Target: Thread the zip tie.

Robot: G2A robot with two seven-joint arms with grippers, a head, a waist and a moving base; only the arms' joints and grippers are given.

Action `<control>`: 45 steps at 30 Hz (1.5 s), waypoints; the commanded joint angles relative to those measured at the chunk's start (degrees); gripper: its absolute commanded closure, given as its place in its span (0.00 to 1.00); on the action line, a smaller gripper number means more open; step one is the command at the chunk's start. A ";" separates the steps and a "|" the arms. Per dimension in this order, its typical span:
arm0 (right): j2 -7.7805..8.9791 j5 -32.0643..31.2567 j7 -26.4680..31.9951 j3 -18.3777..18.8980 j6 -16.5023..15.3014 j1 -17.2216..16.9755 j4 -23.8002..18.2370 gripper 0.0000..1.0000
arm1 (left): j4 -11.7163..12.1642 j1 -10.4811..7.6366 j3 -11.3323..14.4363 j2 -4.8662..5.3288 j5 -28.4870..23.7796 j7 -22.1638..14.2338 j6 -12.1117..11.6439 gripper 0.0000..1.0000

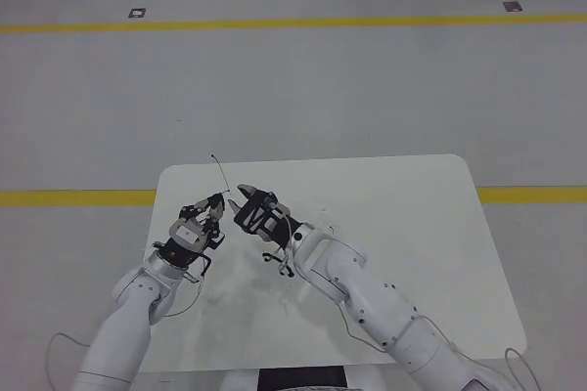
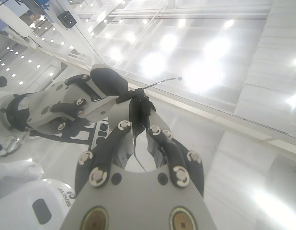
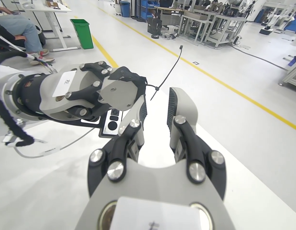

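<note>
The left gripper (image 3: 143,86) is clamped closed; the right gripper (image 3: 157,100), nearly tip to tip with it, has its jaws spread apart.

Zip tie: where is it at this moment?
In the top view the zip tie sticks out over the table's far-left part, pinched by the left gripper, beside the open right gripper.

blocked: left hand (image 1: 213,207) just beside right hand (image 1: 237,208), zip tie (image 1: 220,173) jutting between | free: table (image 1: 401,225) to their right
</note>
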 commanded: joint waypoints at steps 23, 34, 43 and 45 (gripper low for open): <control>-0.91 0.42 -0.49 0.28 -0.23 0.85 2.05 1.00 | 0.00 0.00 0.00 0.00 0.00 0.00 0.00 1.00; -0.87 -0.59 -0.56 1.28 -0.71 0.44 2.54 1.00 | 0.00 0.00 0.00 0.00 0.00 0.00 0.00 1.00; -0.64 -1.40 -0.43 2.41 -1.37 -0.36 2.25 1.00 | 0.00 0.00 0.00 0.00 0.00 0.00 0.00 1.00; -0.61 -1.47 -0.38 2.52 -1.50 -0.52 2.28 1.00 | 0.00 0.00 0.00 0.00 0.00 0.00 0.00 1.00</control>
